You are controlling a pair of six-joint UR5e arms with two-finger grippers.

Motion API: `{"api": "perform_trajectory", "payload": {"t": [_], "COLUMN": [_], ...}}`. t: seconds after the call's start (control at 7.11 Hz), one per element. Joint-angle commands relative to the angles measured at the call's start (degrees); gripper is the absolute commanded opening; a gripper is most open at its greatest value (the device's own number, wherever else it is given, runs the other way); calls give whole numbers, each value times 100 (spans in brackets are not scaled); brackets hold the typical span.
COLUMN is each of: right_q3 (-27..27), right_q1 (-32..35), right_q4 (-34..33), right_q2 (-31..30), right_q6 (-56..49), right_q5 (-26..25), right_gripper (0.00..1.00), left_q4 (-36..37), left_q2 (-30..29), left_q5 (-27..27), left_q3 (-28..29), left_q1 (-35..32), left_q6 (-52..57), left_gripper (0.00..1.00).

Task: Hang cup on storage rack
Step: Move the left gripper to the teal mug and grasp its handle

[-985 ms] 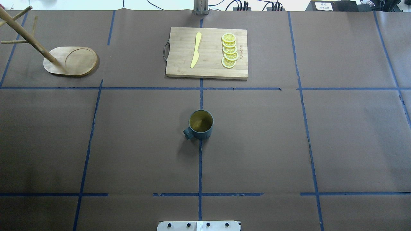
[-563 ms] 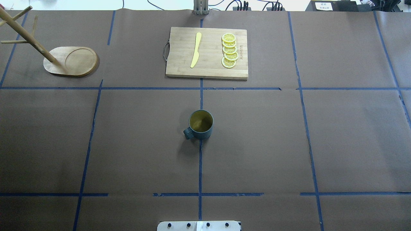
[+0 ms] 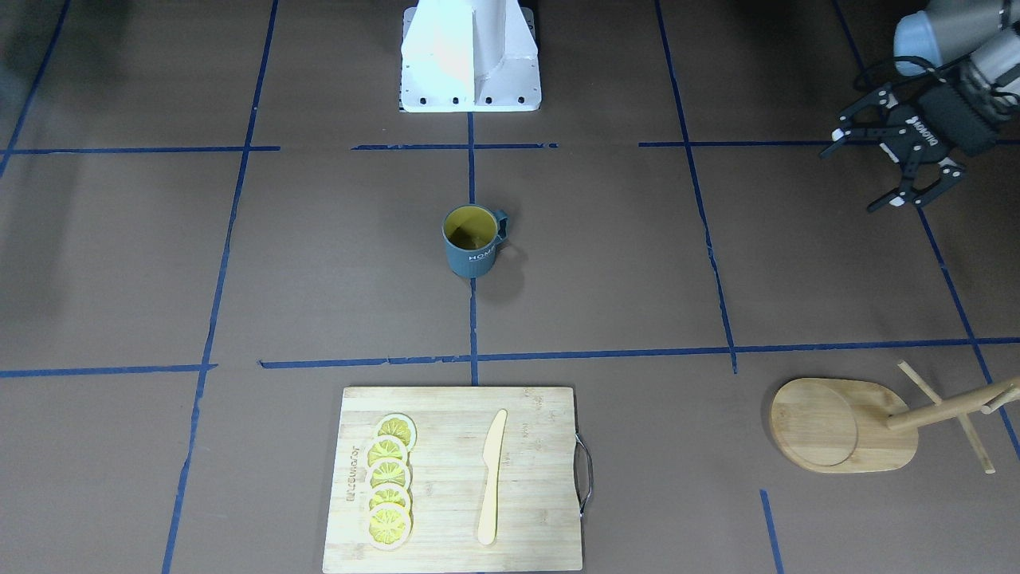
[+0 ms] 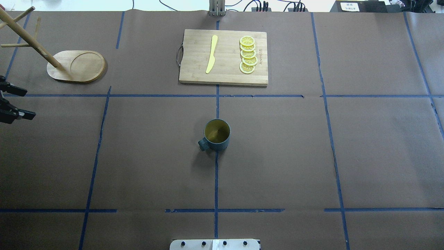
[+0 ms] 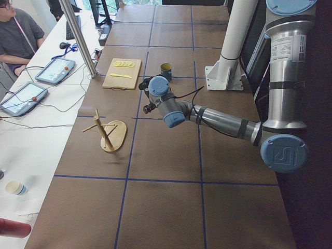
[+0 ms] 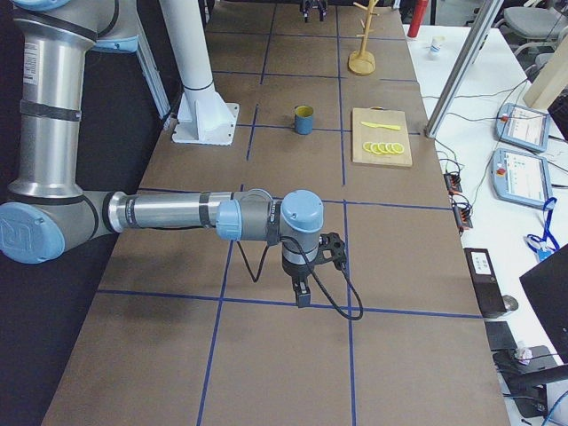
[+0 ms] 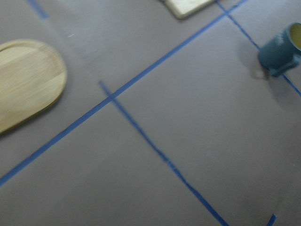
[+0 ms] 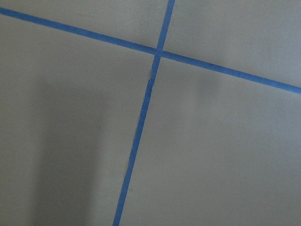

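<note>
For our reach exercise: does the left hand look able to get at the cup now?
Probably yes: the left hand is open, and nothing stands on the table between it and the upright cup, whose handle faces that side.

Cup [image 4: 216,135] upright at centre of desk [image 4: 347,156], cutting board [image 4: 194,74] behind it near far edge, knife [image 4: 211,54] on board left of lemon slices [image 4: 248,55], storage rack [image 4: 78,66] far left, well apart.

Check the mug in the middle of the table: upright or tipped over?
Upright. The mug stands on its base, rim up, its yellow inside showing from overhead and its handle sticking out sideways.
</note>
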Motion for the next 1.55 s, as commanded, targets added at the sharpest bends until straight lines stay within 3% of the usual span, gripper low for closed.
{"api": "perform_trajectory", "payload": {"t": [0.0, 0.56, 0.7, 0.98, 1.41], "right_q3": [-14, -32, -32, -23, -23], "right_q1": [0, 0, 0, 0, 0], "right_q4": [0, 0, 0, 0, 0], "right_q2": [30, 30, 30, 30, 30], "right_q6": [3, 3, 3, 3, 3], "right_q5": [4, 4, -5, -5, 4], "right_gripper": [100, 100, 100, 100, 100], "left_q4": [-687, -1138, -1138, -1138, -1086], "left_q2": [-172, -1023, -1400, -2200, -2675], "left_q5": [1512, 4737, 5233, 5824, 5897], "left_q3": [16, 226, 471, 1094, 1412], "left_q1": [1143, 3708, 4149, 4574, 4664], "left_q6": [-317, -1328, -1581, -1785, -1812], "left_gripper": [100, 100, 100, 100, 99]}}
